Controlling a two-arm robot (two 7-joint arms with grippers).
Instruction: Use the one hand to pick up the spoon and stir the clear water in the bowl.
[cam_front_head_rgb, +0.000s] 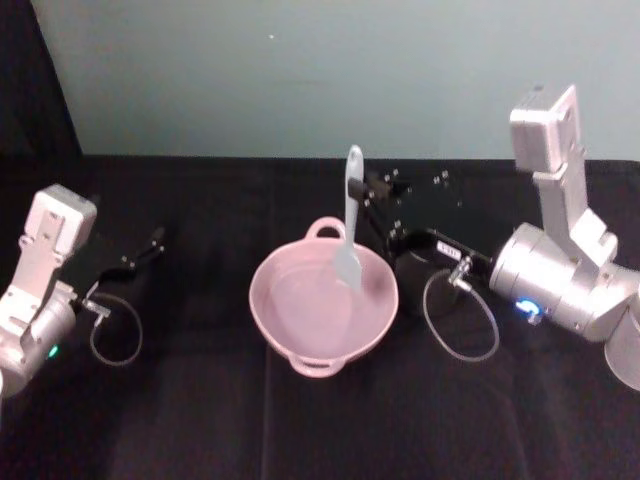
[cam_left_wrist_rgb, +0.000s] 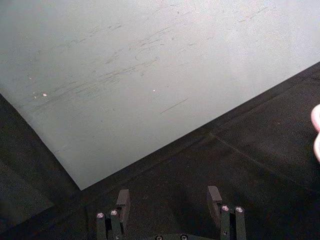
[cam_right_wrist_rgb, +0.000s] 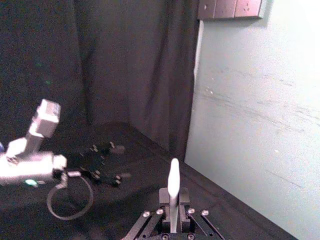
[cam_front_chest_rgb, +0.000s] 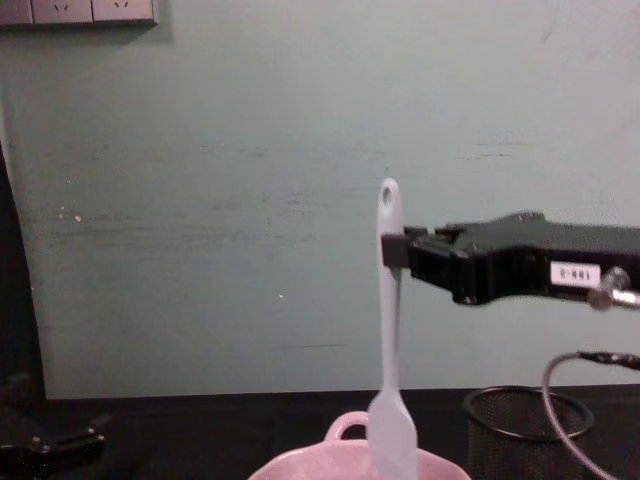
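The pale pink bowl sits mid-table, its rim at the chest view's bottom edge. The slim white spoon stands nearly upright over it, blade down inside the rim, holed handle end on top. My right gripper comes in from the right and is shut on the spoon's upper handle, just below the hole. In the right wrist view the handle rises between that gripper's fingers. My left gripper rests at the far left of the table, open and holding nothing.
A black wire-mesh cup stands just right of the bowl, under my right arm. Black cloth covers the table; a pale green wall rises behind it. Cable loops hang from both wrists. A sliver of the bowl edges the left wrist view.
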